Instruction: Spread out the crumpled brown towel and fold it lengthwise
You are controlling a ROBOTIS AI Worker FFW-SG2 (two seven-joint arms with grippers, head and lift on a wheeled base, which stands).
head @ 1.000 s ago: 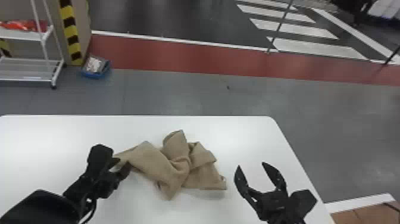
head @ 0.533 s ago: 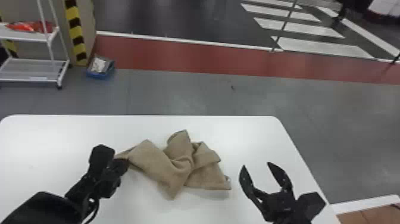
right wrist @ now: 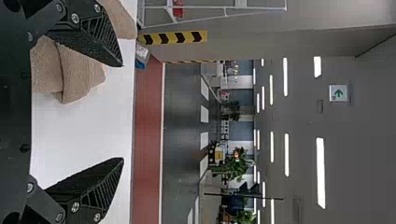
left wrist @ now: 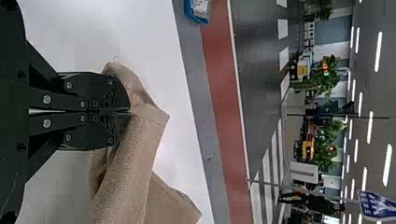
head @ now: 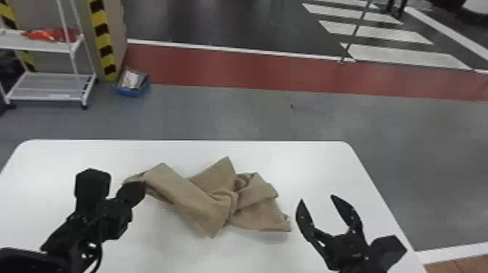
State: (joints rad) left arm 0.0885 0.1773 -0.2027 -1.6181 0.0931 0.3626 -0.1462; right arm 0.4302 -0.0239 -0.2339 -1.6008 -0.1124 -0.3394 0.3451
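Observation:
In the head view my left gripper (head: 136, 188) is at the towel's left end; in the left wrist view the same gripper (left wrist: 126, 111) is shut with a corner of brown cloth (left wrist: 135, 163) between its fingertips. The brown towel (head: 214, 198) lies crumpled and twisted mid-table, its left end pinched and its right part bunched in folds. My right gripper (head: 317, 203) stands open just right of the towel's right corner, nothing between its fingers. In the right wrist view, the open right gripper (right wrist: 122, 112) is beside the bunched towel (right wrist: 74, 74).
The white table (head: 290, 156) has its far edge behind the towel and its right edge just beyond the right gripper. On the floor behind stand a white shelf cart (head: 51, 85) and a blue box (head: 132, 83), both well off the table.
The head view has shifted slightly, moving the whole scene a little to the right. The towel's left end has been lifted and drawn out to the left, and the left gripper remains at its left end.

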